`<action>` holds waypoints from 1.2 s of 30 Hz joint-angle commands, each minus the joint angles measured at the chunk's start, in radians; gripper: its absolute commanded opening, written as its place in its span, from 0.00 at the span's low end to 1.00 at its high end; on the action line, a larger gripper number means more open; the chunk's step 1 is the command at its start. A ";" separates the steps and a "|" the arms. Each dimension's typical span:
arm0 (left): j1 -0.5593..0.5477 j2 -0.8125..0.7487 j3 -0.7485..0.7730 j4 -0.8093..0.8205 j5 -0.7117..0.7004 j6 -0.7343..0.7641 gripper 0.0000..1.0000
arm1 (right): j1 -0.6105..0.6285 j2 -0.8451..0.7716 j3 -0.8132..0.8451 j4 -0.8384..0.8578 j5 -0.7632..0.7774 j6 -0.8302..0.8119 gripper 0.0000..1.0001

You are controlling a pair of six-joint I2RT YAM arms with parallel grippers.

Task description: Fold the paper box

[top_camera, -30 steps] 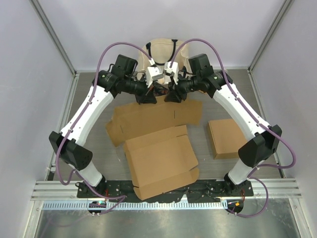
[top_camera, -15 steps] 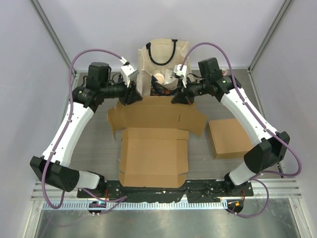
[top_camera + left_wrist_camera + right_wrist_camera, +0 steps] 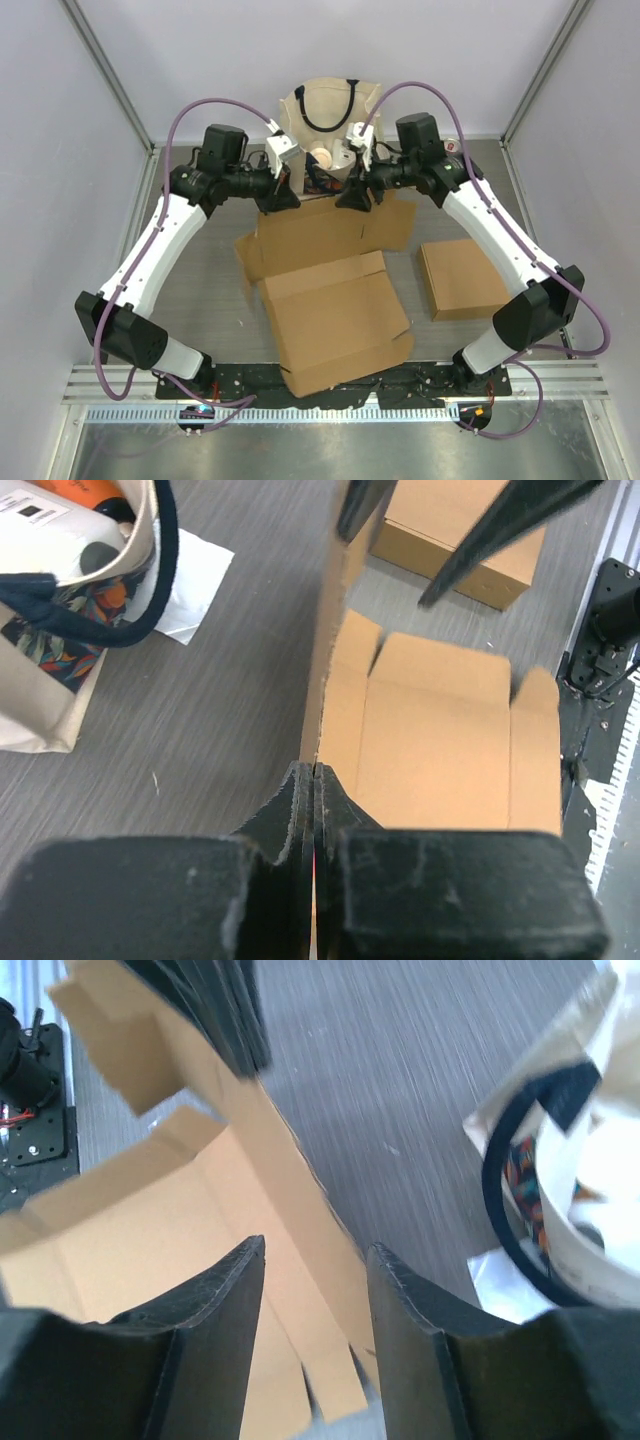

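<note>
From above, the paper box (image 3: 335,310) lies on the counter (image 3: 215,300) before the bag (image 3: 325,120), mostly flat, with only its far flap (image 3: 310,230) raised. Left wrist: left jaws are clamped on that flap. Right wrist: right jaws straddle it, parted. Most folding remains.

One opened-out paper box (image 3: 330,300) of brown card lies on one grey table (image 3: 200,290). One closed brown box (image 3: 463,280) sits to the right of the paper box. One cream tote bag (image 3: 330,105) with dark handles stands beyond the paper box's far edge, with one white sheet (image 3: 195,585) beside it.

Two white robot arms flank the paper box, the left arm (image 3: 165,235) and the right arm (image 3: 490,235). There are two grippers, the left gripper (image 3: 315,772) and the right gripper (image 3: 315,1248), and two purple cables (image 3: 215,100).
</note>
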 commanded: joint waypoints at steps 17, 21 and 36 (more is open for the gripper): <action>-0.017 -0.031 0.040 0.003 0.024 0.047 0.00 | 0.167 0.253 0.298 -0.102 0.098 -0.115 0.33; -0.008 -0.086 0.013 0.110 -0.053 -0.069 0.27 | 0.150 0.235 0.263 -0.082 0.103 -0.109 0.05; 0.112 -0.376 -0.286 0.250 -0.457 -0.492 0.49 | 0.058 0.115 0.160 -0.045 -0.026 -0.101 0.01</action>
